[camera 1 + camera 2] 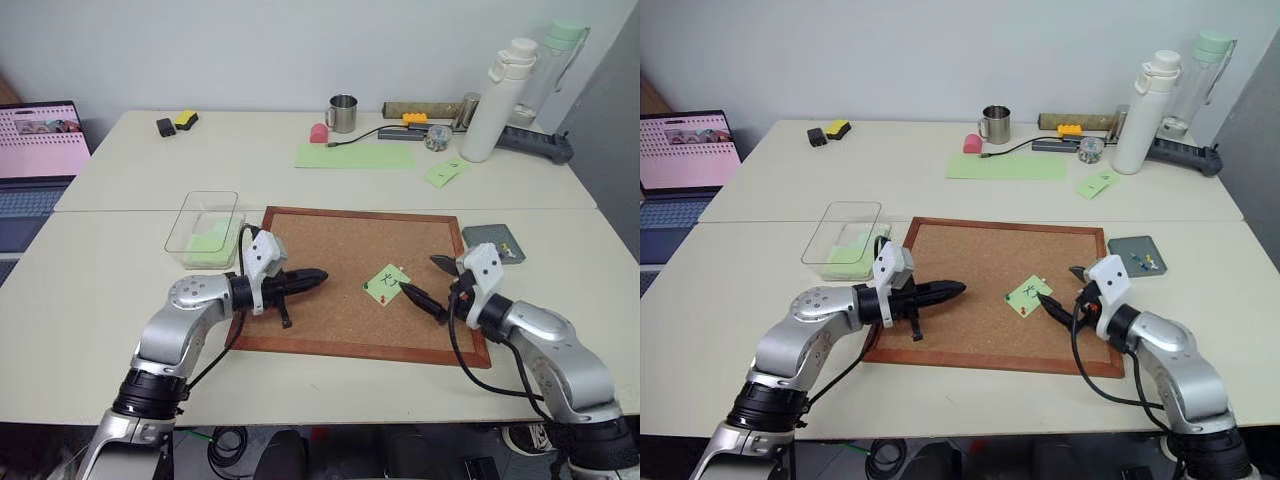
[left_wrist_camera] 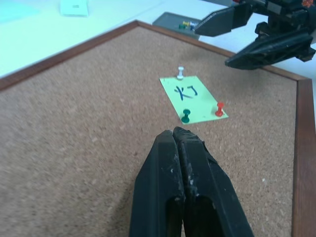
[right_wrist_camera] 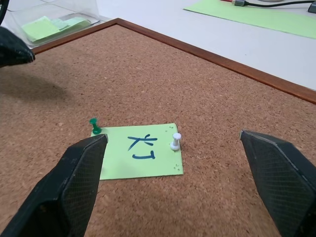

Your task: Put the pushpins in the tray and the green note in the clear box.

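Note:
The green note [image 1: 387, 279], marked with dark handwriting, lies pinned on the corkboard [image 1: 330, 240]. A red pushpin [image 2: 219, 108] and a green pushpin [image 2: 185, 116] hold its near corners, and a white pin [image 2: 180, 72] holds the far edge. My left gripper [image 1: 318, 276] is shut and empty, pointing at the note from the left with a gap between them. On the note's right, my right gripper [image 1: 417, 272] is open, one fingertip close to the note's edge. The dark-grey tray [image 1: 495, 243] sits right of the board with a few pins in it. The clear box [image 1: 205, 228] at the board's left holds green slips.
A laptop [image 1: 35, 160] stands at the far left. On the back table are a long pale-green sheet [image 1: 355, 155], a marked green slip [image 1: 445, 172], a metal mug [image 1: 342, 113], a white bottle [image 1: 497, 100] and a power strip [image 1: 535, 143].

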Motion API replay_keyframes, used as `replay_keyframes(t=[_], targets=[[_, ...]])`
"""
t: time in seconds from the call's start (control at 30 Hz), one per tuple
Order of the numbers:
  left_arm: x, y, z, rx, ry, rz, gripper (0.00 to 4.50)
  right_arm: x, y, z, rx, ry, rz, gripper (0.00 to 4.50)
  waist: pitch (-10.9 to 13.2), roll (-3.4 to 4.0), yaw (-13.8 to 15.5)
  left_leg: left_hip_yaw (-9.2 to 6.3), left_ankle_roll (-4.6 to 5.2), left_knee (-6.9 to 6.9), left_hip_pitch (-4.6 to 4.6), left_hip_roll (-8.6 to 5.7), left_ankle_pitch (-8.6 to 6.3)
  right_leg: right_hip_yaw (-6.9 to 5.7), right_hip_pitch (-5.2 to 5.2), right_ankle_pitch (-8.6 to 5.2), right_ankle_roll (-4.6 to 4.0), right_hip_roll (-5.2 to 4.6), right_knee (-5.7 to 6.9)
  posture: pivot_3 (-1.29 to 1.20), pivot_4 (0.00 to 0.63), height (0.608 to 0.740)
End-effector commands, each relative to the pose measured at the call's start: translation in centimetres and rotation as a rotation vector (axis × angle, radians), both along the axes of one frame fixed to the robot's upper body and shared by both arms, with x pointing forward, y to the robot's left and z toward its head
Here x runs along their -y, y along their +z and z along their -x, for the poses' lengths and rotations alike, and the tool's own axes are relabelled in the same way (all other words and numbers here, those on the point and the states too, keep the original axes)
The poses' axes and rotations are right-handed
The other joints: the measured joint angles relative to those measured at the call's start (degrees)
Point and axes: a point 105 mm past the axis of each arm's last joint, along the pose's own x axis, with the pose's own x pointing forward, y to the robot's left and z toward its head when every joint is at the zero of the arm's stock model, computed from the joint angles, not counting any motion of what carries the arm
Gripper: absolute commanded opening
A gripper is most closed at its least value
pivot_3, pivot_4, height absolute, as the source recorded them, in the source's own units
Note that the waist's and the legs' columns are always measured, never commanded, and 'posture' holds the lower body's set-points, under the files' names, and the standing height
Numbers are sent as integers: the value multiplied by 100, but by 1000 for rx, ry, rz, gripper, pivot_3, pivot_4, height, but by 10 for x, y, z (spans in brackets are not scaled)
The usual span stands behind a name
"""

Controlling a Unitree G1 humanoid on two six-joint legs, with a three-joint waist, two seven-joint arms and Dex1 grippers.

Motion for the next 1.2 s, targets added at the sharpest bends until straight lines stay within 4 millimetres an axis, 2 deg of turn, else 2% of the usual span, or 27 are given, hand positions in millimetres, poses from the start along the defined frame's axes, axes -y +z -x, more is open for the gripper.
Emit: replay_keyframes(t=[0.03, 0.2, 0.53, 0.67, 0.97, 1.17, 1.2], targets=[[1, -19, -2, -11, 13, -49, 61, -5, 9, -8, 45, 3, -25, 4500, 0, 0, -1, 0, 0, 0, 2, 0, 0, 1, 0, 0, 0, 0, 1, 0, 150, 740], [-3, -45, 2, -43, 10, -112, 61, -12, 4, -18, 33, 2, -32, 4500, -1, 1, -2, 0, 0, 0, 1, 0, 0, 0, -1, 0, 0, 0, 0, 0, 150, 740], [0, -43, 2, -32, 3, -108, 61, -17, -12, -34, -7, -32, -25, 4500, -5, 5, 7, 1, 0, 0, 6, -1, 0, 1, 2, 0, -1, -2, 4, 0, 150, 740], [0, -42, 2, -31, 4, -108, 0, -19, -11, -36, -2, -27, -33, 3850, -6, 7, 7, 0, 0, 0, 5, -1, 0, 0, 1, 0, -1, -3, 5, 0, 150, 740], [0, -40, 3, -27, 5, -108, 0, -25, -13, -34, -4, -7, -28, 1756, -6, 7, 6, 0, 0, 0, 5, -1, 0, 0, 1, 0, -1, -2, 4, 0, 150, 740], [0, -39, 3, -26, 6, -109, 0, -27, -13, -34, -7, 3, -26, 592, -6, 7, 6, 0, 0, 0, 5, -1, 0, 1, 1, 0, -1, -2, 4, 0, 150, 740], [0, -39, 3, -27, 7, -110, 0, -27, -12, -34, -6, 5, -27, 291, -6, 7, 6, 0, 0, 0, 5, -1, 0, 1, 1, 0, -1, -2, 4, 0, 150, 740]])
